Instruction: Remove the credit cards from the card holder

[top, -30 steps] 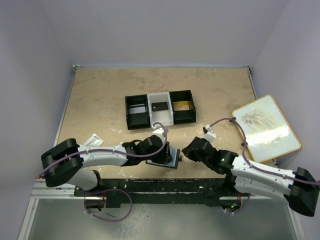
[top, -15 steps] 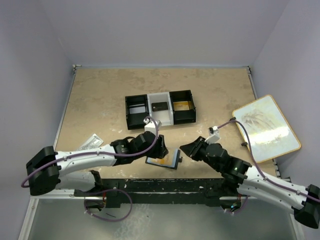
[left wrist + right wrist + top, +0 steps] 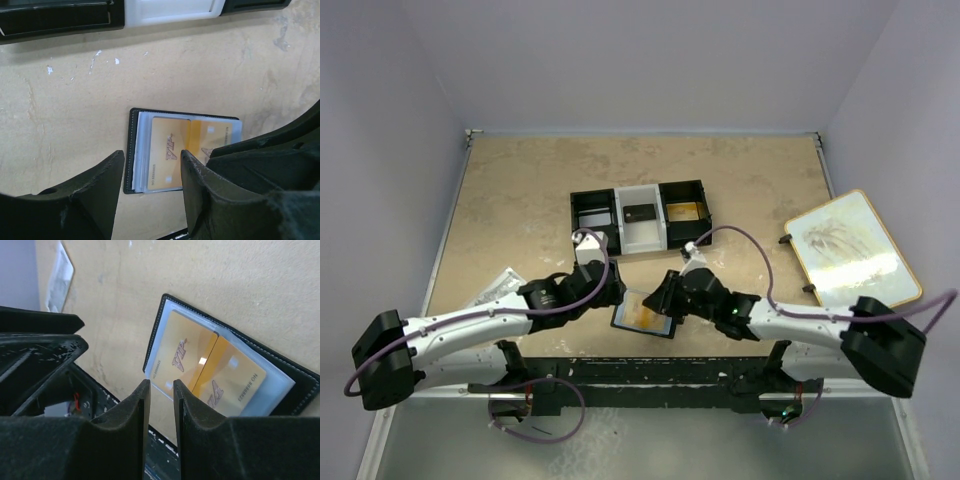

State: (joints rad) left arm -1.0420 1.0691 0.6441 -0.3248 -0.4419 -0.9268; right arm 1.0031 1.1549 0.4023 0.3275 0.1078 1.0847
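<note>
Top external view: the card holder [image 3: 643, 318] lay open and flat at the middle of the desk's [image 3: 520, 200] near edge. It was a black bifold, and a gold-tan face of the credit cards [image 3: 640, 316] showed inside. The left gripper [image 3: 612, 293] stood at its left side and the right gripper [image 3: 667, 297] at its right. A three-compartment tray [image 3: 640, 240] sat further in, toward the desk's centre. A white packet [image 3: 498, 286] lay near the left edge and a tan-rimmed board [image 3: 850, 250] at the right edge. Bare surface lay between the holder and the tray.

Left wrist view: the left gripper [image 3: 150, 155] hung above the holder [image 3: 142, 145], its fingers [image 3: 95, 190] well apart with nothing between them. Two gold-tan cards [image 3: 170, 150] overlapped under a pale-blue clear sleeve, framed by the black cover. Open desk separated the holder from the tray [image 3: 165, 7].

Right wrist view: the right gripper [image 3: 161, 385] stood over the holder's near edge. Its fingers [image 3: 130, 430] were parted by a narrow gap and clamped on nothing. The cards [image 3: 200, 360] lay in the sleeve, the stitched black cover [image 3: 300, 390] showing around it. The packet [image 3: 62, 275] lay well apart.
</note>
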